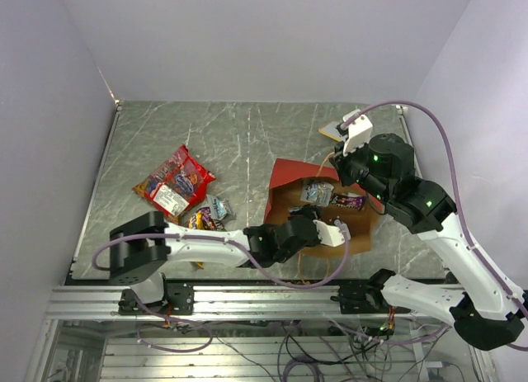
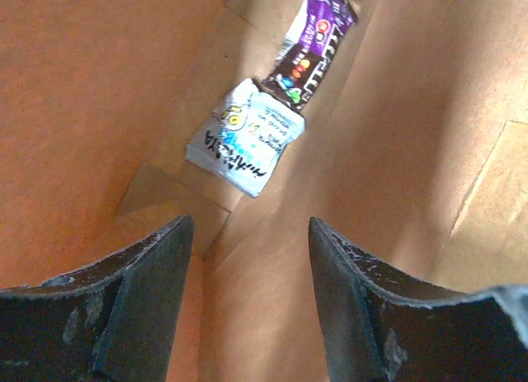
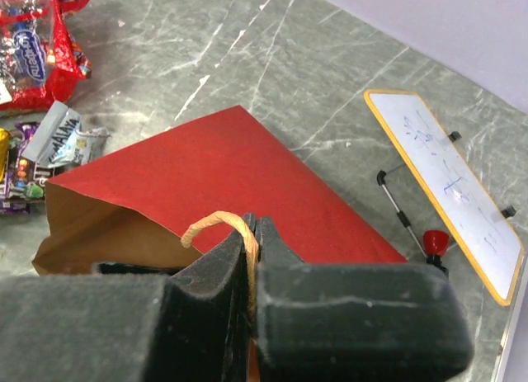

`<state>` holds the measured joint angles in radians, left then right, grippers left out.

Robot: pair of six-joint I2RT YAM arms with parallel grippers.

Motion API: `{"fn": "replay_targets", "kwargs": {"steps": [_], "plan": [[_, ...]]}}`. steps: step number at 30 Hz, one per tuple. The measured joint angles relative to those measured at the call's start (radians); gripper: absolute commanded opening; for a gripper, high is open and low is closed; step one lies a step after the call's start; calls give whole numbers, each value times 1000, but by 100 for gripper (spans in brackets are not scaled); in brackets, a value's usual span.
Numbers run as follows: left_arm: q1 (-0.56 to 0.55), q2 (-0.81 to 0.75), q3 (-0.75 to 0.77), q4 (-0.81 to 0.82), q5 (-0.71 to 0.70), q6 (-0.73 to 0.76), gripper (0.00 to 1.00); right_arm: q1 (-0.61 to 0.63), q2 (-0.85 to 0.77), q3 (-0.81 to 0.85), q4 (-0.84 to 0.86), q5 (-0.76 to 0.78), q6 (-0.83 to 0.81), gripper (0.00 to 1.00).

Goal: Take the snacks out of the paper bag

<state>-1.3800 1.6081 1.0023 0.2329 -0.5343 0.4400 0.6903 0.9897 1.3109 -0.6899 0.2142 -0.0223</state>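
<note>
Two packets lie in the paper bag [image 2: 82,110], both straight ahead of the left gripper [image 2: 247,225], which is pushed into the bag's open mouth. Its jaws stand spread with nothing between them.

The silver-blue packet [image 2: 245,139] is the nearer one. It lies flat on the brown floor, dead ahead of the gap between the fingers, and is turned cornerwise to them. Beyond it and a little to the gripper's right lies the purple wrapper [image 2: 318,44]. Its long axis runs away from the gripper, almost along the line of reach, and its near end touches the far edge of the silver-blue packet, possibly lying over it.

The next grasp looks to depend on that line-up. The left arm is the only one inside the bag and would meet the silver-blue packet first. The purple one probably calls for a deeper reach, with the jaws closing across its narrow width.

The right gripper [image 3: 252,233] is pressed together on the bag's thin loop handle [image 3: 216,225] and pinches it above the red side panel.

Off to the left gripper's left, out on the table [image 1: 247,134], the red chip bag [image 1: 173,184] and a few small packets [image 1: 210,213] lie outside the bag.
</note>
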Motion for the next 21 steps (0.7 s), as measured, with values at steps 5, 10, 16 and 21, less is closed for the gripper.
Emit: {"fn": "replay_targets", "kwargs": {"steps": [5,10,16,21], "plan": [[26,138,72,17,61,41,68,0,3,2,-33,-20,-2,0],[32,290,194,25,105,80,67,0,14,4,-39,-48,-21,0],[50,458,306,38,110,151,69,0,25,25,-44,-74,-45,0],[95,549,360,81,116,210,76,0,34,59,-49,-106,-45,0]]}}
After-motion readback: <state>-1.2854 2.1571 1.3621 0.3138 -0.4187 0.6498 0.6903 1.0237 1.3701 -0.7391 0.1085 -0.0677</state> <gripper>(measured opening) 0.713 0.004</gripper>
